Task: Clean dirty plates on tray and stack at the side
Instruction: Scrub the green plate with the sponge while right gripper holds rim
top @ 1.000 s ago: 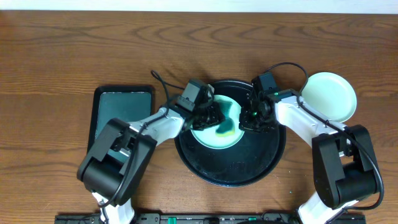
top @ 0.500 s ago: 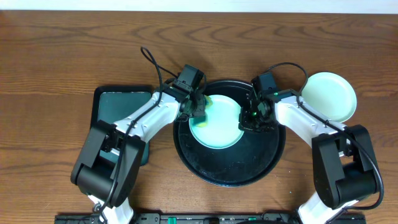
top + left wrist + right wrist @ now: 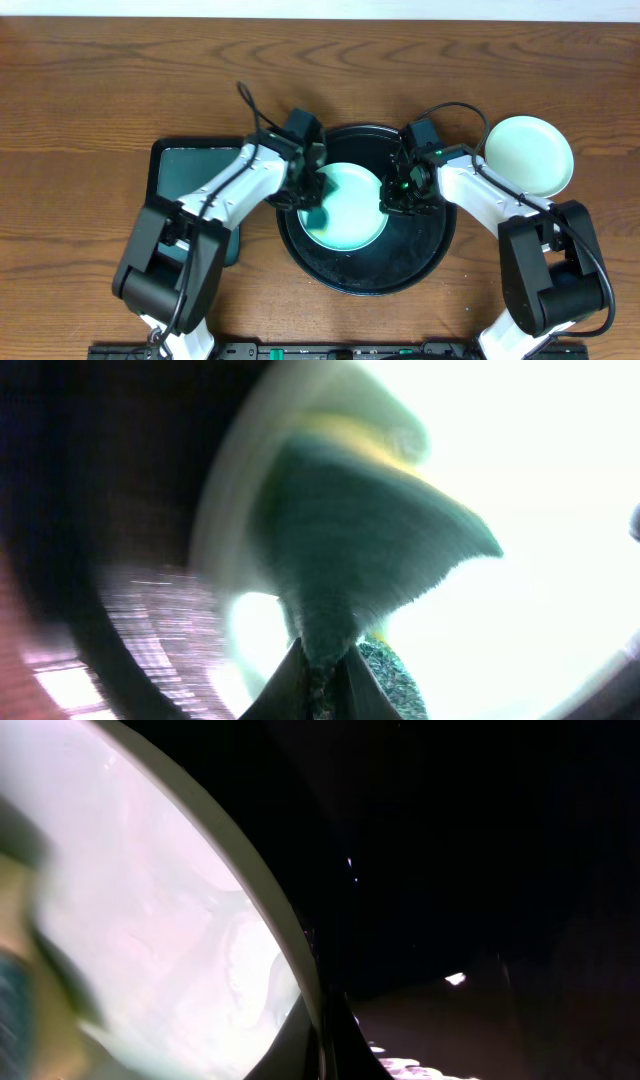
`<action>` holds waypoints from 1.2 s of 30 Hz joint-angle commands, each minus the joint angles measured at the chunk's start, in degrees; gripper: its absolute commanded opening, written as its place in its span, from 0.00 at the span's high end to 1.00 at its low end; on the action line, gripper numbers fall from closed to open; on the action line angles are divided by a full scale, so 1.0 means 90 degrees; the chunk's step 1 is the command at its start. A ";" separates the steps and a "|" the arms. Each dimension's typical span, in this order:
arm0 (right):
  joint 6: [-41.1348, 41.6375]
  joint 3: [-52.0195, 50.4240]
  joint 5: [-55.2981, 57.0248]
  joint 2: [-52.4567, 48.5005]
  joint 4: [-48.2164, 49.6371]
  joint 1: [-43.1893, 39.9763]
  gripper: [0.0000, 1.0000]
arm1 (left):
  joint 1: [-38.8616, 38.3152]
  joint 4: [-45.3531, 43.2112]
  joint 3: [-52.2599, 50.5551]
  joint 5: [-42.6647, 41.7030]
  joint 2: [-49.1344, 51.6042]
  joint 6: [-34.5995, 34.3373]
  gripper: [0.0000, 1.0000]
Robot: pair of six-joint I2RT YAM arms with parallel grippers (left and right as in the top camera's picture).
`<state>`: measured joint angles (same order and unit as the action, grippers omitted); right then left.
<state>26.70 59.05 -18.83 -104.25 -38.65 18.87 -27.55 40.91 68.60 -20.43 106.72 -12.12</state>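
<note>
Now, tray (image 3: 365,280): black, nearest on the desk (image 3: 100,80), carrying one mint plate (image 3: 350,205).
Left tool (image 3: 312,190): clenched on a sponge (image 3: 360,540), pressed to the plate's left edge to scrub.
Right tool (image 3: 398,192): pinching the plate's right rim, apparently to steady it.
Side plate (image 3: 528,155): farther right, off the tray.
Change: sponge has moved off centre.
</note>
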 commanded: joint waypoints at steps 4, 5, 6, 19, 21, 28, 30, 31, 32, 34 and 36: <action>-0.0024 -0.0085 0.0231 -0.0075 -0.0090 -0.0007 0.99 | -0.0962 -0.0165 -0.0243 -0.1399 0.0194 0.0505 0.93; -0.0024 -0.0085 0.0233 -0.0075 -0.0090 -0.0007 0.99 | -0.1115 -0.0279 -0.0243 -0.1399 0.0204 0.0486 0.93; -0.0024 -0.0085 0.0231 -0.0075 -0.0092 -0.0007 0.99 | -0.1253 -0.0391 -0.0243 -0.1396 0.0211 0.0466 0.93; -0.0022 -0.0085 0.0233 -0.0075 -0.0274 -0.0007 0.99 | -0.1362 -0.1902 -0.0243 -0.0272 0.0614 -0.1205 0.93; -0.0022 -0.0085 0.0231 -0.0075 -0.0301 -0.0007 0.99 | -0.1219 -0.2004 -0.0243 0.0223 0.0614 -0.1401 0.93; -0.0024 -0.0085 0.0233 -0.0075 -0.0333 -0.0007 0.99 | -0.0369 -0.2346 -0.0243 0.0850 0.0614 -0.1814 0.93; -0.0024 -0.0085 0.0233 -0.0075 -0.0330 -0.0007 0.99 | -0.0129 -0.2504 -0.0243 0.0845 0.0614 -0.1872 0.93; -0.0024 -0.0085 0.0233 -0.0075 -0.0333 -0.0007 0.99 | 0.0005 -0.2599 -0.0243 0.0848 0.0614 -0.1931 0.93; -0.0034 -0.0085 0.0233 -0.0075 -0.0330 -0.0007 0.99 | 0.0104 -0.2688 -0.0243 0.0845 0.0614 -0.1960 0.93; -0.0066 -0.0085 0.0245 -0.0075 -0.0330 -0.0007 0.99 | 0.0272 -0.2849 -0.0243 0.0850 0.0614 -0.2001 0.93; -0.0066 -0.0085 0.0255 -0.0075 -0.0333 -0.0007 0.99 | 0.0381 -0.2834 -0.0236 0.0896 0.0614 -0.2013 0.93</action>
<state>26.41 59.13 -19.07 -104.25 -40.95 18.90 -27.35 16.49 66.24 -23.29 109.73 -28.73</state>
